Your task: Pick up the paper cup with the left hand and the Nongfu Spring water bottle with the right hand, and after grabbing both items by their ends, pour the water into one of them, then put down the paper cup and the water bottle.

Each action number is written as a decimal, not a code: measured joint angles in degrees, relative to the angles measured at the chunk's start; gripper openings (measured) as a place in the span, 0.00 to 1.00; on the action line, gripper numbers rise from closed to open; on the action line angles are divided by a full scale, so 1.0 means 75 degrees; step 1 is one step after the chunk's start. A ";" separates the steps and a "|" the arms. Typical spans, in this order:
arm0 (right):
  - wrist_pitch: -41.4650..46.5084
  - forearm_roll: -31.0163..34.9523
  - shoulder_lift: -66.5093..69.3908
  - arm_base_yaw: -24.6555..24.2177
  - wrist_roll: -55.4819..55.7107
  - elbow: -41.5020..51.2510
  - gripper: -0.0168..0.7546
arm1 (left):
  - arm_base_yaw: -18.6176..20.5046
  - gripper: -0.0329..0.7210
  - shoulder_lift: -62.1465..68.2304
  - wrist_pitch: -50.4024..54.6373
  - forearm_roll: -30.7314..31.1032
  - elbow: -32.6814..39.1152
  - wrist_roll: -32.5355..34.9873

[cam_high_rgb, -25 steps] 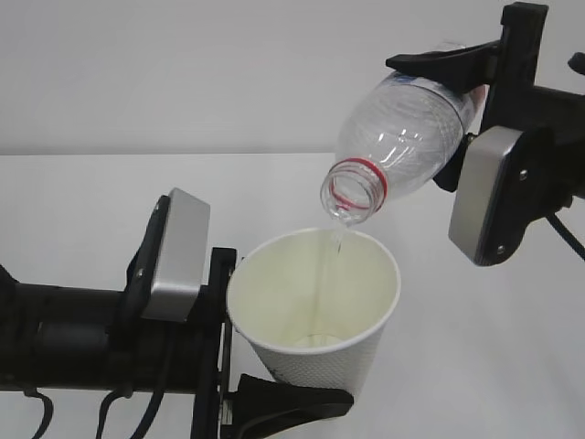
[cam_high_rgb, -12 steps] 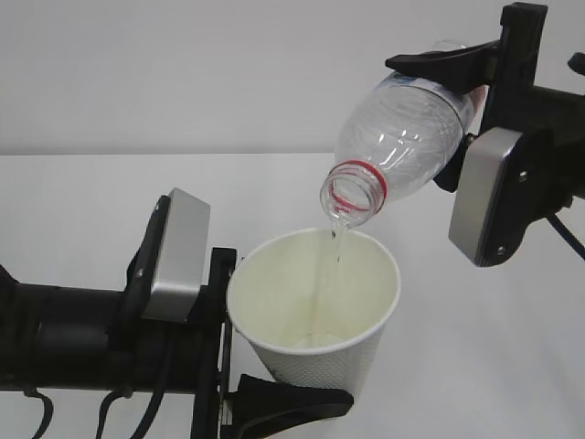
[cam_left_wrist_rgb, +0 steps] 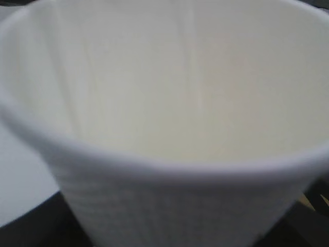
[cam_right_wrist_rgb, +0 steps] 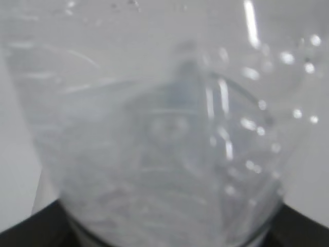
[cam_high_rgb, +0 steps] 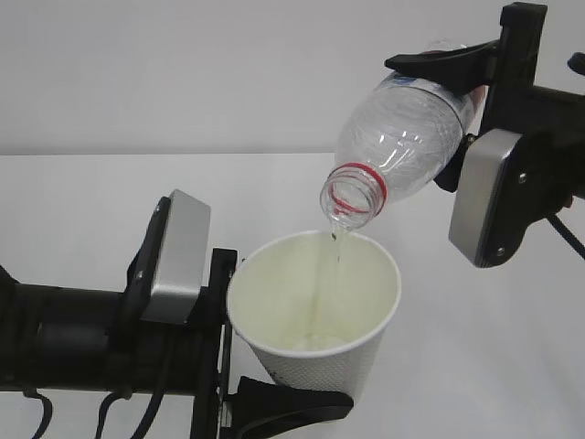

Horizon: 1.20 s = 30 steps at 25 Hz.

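White table point(cam_high_rgb: 82, 210) | left hand point(cam_high_rgb: 274, 384) level, grips paper cup point(cam_high_rgb: 315, 315) | right hand point(cam_high_rgb: 457, 78) apparently clamps tilted bottle point(cam_high_rgb: 398, 146)

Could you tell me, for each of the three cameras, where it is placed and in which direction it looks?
Exterior view: above cup height in front of the table, looking across it at the tilted water bottle above the paper cup; both arms show, left hand and right hand.
Left wrist view: just behind the cup, looking into its mouth; a dark finger edges the bottom.
Right wrist view: pressed against the bottle; dark gripper parts at the corners.
Shared: the cup and the bottle each appear in two views.
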 joint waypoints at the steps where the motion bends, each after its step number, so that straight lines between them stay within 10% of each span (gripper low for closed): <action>1: 0.0000 0.0000 0.0000 0.0000 -0.0018 0.0000 0.60 | 0.0000 0.77 0.0000 0.0000 0.0000 0.0000 0.0000; 30: -0.0052 0.0000 0.0000 0.0000 -0.0088 0.0000 0.60 | 0.0000 0.77 0.0000 0.0000 0.0005 0.0000 0.0000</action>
